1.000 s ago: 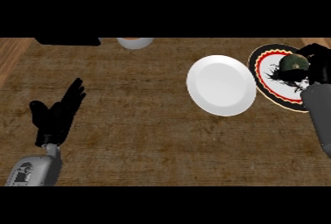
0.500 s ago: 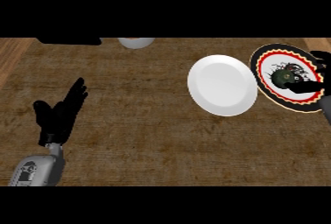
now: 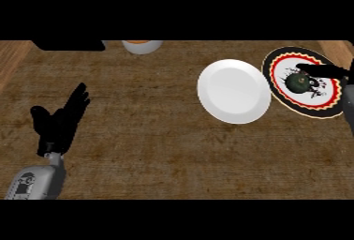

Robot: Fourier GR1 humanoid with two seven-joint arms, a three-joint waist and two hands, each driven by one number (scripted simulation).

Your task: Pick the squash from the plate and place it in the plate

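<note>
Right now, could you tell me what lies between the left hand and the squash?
The head view shows bare counter, then the white plate.

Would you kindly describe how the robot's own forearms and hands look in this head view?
The left hand is matt black, with slim fingers and a shorter thumb. It joins a rounded grey forearm bearing a small dark round marking. The right hand is equally black, and only a thin strip of its grey forearm shows at the view's right edge. No cables or sleeves are visible.

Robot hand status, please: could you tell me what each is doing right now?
Left robot hand: open, holding nothing.
Right robot hand: over the squash; grip cannot be told.
</note>
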